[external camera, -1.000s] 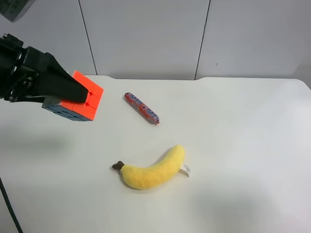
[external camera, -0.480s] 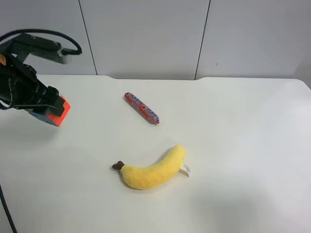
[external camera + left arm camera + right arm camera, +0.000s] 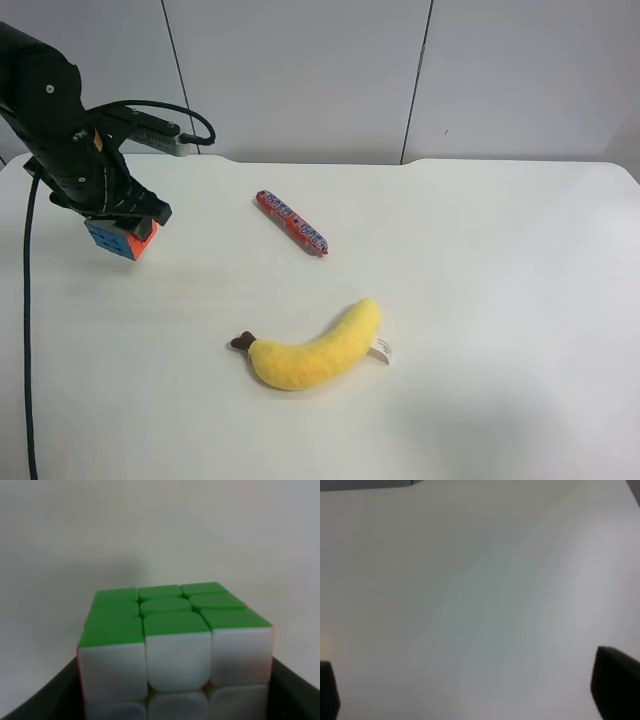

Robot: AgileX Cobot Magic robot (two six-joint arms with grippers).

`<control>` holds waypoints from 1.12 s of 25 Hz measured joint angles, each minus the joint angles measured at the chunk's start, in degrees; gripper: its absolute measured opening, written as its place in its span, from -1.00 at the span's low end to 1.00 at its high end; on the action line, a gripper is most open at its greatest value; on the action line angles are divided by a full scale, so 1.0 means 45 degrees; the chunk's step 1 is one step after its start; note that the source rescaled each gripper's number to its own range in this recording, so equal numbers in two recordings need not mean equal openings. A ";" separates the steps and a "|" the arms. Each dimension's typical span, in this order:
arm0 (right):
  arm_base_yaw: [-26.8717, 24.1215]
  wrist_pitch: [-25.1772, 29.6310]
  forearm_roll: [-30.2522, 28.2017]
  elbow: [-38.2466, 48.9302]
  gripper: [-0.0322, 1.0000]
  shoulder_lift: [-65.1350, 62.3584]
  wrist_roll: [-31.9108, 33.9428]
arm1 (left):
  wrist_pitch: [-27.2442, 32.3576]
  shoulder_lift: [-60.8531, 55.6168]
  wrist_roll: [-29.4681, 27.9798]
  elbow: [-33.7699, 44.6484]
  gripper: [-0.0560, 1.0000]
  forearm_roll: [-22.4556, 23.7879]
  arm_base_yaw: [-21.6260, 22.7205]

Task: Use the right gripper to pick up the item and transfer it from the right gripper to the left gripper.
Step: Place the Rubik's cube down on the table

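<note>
The puzzle cube [image 3: 122, 238] shows orange and blue faces in the exterior high view, at the table's far left. The left gripper [image 3: 118, 222], on the black arm with the long cable, is shut on it from above. The cube does not touch the table. In the left wrist view the cube [image 3: 170, 630] shows green and white faces and fills the space between the black fingers [image 3: 47, 702] of the left gripper [image 3: 175, 707]. The right gripper [image 3: 472, 690] is open and empty over bare table; it is out of the exterior high view.
A red candy stick [image 3: 291, 222] lies at the table's far middle. A yellow plush banana [image 3: 315, 350] lies nearer the front middle. The white table [image 3: 480, 280] ends at a grey panelled wall behind.
The left gripper has carried the cube down and away from the camera, toward the table at the view's left, then slightly rightward. The banana and candy stick have not moved.
</note>
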 joint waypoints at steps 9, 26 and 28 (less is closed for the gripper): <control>0.0000 0.0000 0.0000 0.0000 1.00 0.0000 0.0000 | 0.0072 0.1963 -0.0311 -0.1238 -0.89 -0.1092 0.1864; 0.0000 0.0000 0.0000 0.0000 1.00 0.0000 0.0000 | -0.0242 0.2539 -0.0340 -0.1238 -0.89 -0.2386 0.2378; 0.0000 0.0000 0.0000 0.0000 1.00 0.0000 0.0000 | -0.0242 0.2539 -0.0340 -0.1238 -0.89 -0.2412 0.2378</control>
